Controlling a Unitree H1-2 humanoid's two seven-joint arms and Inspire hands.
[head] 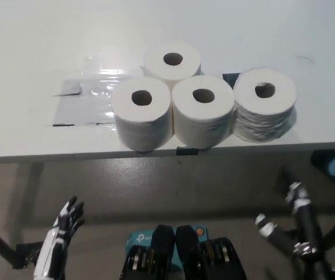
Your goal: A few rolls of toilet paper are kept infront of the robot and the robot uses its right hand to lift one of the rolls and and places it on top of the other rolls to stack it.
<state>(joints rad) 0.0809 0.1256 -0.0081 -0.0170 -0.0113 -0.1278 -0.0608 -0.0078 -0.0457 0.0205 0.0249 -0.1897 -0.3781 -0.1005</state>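
Several white toilet paper rolls stand upright near the front edge of a white table (27, 35). The front left roll (142, 112) touches the middle roll (203, 110). A third roll (172, 59) stands behind those two. The rightmost roll (265, 104) stands just beside the middle one. My black right hand (293, 224) hangs below the table edge at lower right, fingers apart and holding nothing. My white left hand (65, 227) rests low at lower left, also open and well away from the rolls.
A shiny patch of clear tape or film (86, 99) lies on the table left of the rolls. The table's front edge (68, 156) runs across the picture, with grey floor (156, 192) below it. A dark object (334, 166) shows at the right edge.
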